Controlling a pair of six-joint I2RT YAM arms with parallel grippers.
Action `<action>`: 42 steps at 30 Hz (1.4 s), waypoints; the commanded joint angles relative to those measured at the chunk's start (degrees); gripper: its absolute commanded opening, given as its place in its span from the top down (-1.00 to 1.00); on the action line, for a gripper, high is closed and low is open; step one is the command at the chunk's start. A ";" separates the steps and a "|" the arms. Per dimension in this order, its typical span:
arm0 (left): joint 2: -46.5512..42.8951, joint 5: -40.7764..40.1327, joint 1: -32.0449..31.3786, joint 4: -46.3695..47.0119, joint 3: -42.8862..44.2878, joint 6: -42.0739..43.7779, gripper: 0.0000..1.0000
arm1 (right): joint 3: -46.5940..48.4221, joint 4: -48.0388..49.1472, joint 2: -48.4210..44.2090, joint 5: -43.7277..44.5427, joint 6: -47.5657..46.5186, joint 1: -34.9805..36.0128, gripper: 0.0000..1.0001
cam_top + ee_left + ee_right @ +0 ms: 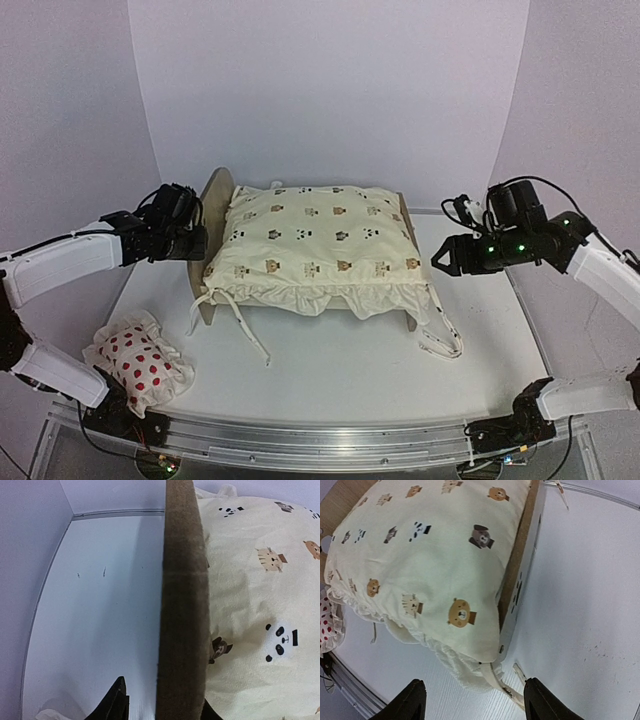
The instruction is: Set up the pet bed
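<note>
The pet bed (217, 192) is a small light-wood frame standing mid-table, headboard to the left and footboard (407, 215) to the right. A cream animal-print cushion (315, 240) lies on it and spills over the front. My left gripper (198, 243) straddles the headboard edge (182, 605). One finger (117, 702) stands clear of the wood with table showing in the gap. My right gripper (442, 257) hovers right of the footboard (520, 570), open, with nothing between its fingers (415, 700).
A small white pillow with red spots (140, 362) lies at the near left of the table. The cushion's ties (235, 325) trail over the table in front of the bed, and one (512, 687) lies by the foot corner. White walls enclose the table.
</note>
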 commanded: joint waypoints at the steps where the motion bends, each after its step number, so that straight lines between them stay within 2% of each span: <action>1: 0.86 -6.95 4.86 0.12 1.90 0.19 0.32 | 1.82 -0.43 2.60 6.55 2.75 0.01 -0.37; 4: 1.23 -5.59 9.04 1.02 2.29 1.04 0.32 | 2.12 1.01 5.30 6.82 3.27 0.07 -0.37; 9: 3.89 -4.14 16.62 2.37 5.48 3.34 0.32 | 1.94 5.06 9.18 1.59 3.57 0.06 -0.36; 12: 5.48 -5.14 18.12 0.93 9.21 2.88 0.32 | 1.20 8.07 10.91 -3.15 3.95 0.07 -0.35; 14: 5.04 -3.44 18.16 -0.27 11.28 1.54 0.24 | 0.60 9.24 11.51 -5.21 3.84 0.07 -0.32; 17: 1.27 0.82 18.17 0.48 11.13 -0.94 -0.16 | -0.82 10.45 10.75 -6.57 3.12 0.04 -0.29; 19: -3.07 2.87 18.13 3.55 8.99 -2.12 -0.80 | -2.56 11.69 9.94 -7.95 2.83 0.06 -0.29; 20: -4.97 2.71 18.12 5.36 7.70 -2.96 -0.97 | -3.43 12.33 9.49 -9.08 2.58 0.07 -0.28; 21: -6.32 2.55 18.14 7.29 6.66 -3.34 -0.99 | -4.36 12.71 9.11 -10.34 2.39 0.07 -0.27; 24: -8.86 7.80 18.22 9.11 7.51 -1.23 -0.94 | -7.08 13.34 7.80 -12.77 2.61 0.05 -0.23; 26: -9.42 15.71 18.17 8.95 9.47 -0.14 -0.78 | -8.92 13.40 6.62 -13.56 3.26 0.06 -0.21; 29: -8.70 27.27 15.90 9.27 12.18 2.29 -0.74 | -10.96 13.35 4.40 -16.02 4.49 0.05 -0.14; 34: -1.94 19.88 -0.68 6.15 18.69 8.69 -0.60 | -13.76 13.14 2.23 -22.94 7.08 0.68 0.01; 37: 3.32 21.30 -5.66 5.63 21.36 10.58 -0.49 | -16.17 12.44 1.45 -22.82 8.42 2.91 0.03; 42: 9.77 22.68 -12.38 7.87 22.90 14.10 -0.46 | -20.99 11.83 0.66 -21.34 9.28 7.99 0.01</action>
